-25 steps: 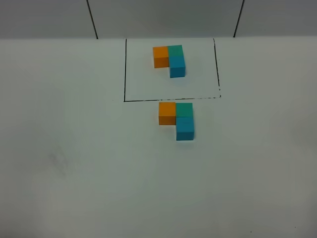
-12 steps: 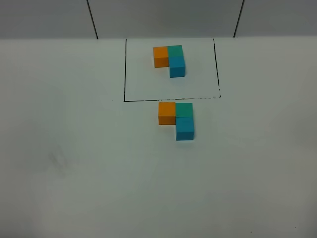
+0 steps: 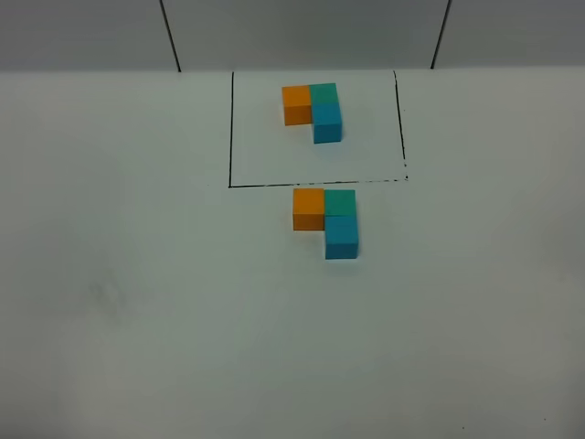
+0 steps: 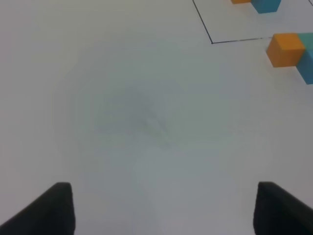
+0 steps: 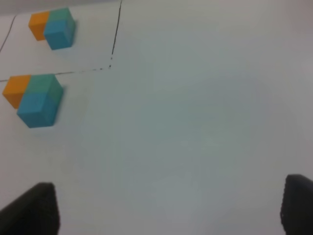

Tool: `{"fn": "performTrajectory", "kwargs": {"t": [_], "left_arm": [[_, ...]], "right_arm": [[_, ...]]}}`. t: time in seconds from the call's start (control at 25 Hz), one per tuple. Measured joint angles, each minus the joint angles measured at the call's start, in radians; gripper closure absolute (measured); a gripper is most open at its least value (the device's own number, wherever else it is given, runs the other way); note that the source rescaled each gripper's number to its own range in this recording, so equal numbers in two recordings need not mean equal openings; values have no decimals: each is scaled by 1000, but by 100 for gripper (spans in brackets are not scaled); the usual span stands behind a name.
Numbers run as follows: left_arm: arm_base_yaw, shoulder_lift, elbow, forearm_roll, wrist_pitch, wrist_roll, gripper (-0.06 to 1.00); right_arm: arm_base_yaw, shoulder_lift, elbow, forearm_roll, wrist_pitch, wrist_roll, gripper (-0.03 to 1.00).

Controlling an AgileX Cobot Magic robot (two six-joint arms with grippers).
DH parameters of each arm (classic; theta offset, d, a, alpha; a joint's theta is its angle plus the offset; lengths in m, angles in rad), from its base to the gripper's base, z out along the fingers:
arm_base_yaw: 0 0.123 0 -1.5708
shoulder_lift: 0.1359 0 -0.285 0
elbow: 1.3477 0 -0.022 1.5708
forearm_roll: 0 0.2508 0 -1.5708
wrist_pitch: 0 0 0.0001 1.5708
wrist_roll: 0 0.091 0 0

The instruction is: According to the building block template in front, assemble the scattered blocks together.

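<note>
Exterior high camera: the building block template [image 3: 313,112], an L of orange, teal-green and sky-blue cubes, sits inside a thin black drawn rectangle [image 3: 229,137] near the far edge of the white counter [image 3: 137,302]. Just outside the rectangle's near line, the scattered blocks stand joined in the same L: the orange block [image 3: 309,208] touches the teal-green block [image 3: 340,202] on its right, and the sky-blue block [image 3: 341,237] sits against the teal-green one on the side toward the counter's near edge. The group lies close to the line, around the middle of the counter's width. No arm shows in this view.

Left wrist camera: the left pincer [image 4: 164,208] hangs over bare counter with its two dark fingers [image 4: 54,208] spread wide apart and nothing between them. The orange block [image 4: 286,49] and a corner of the drawn rectangle [image 4: 212,43] appear far off, well apart from the fingers.

Right wrist camera: the right pincer [image 5: 168,208] also stands wide open and empty over the bare counter, its dark fingertips [image 5: 34,208] only just in view. Both clusters show in the distance, the template [image 5: 51,27] behind the line and the assembled blocks [image 5: 34,100] in front of it.
</note>
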State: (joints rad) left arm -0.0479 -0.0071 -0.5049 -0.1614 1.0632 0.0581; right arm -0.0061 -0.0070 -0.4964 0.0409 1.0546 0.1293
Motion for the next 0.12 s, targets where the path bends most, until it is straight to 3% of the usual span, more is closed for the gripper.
{"fn": "performTrajectory", "kwargs": {"t": [0.12], "left_arm": [[0, 0, 0, 0, 0, 0, 34]], "right_arm": [[0, 0, 0, -1, 0, 2, 17]]}}
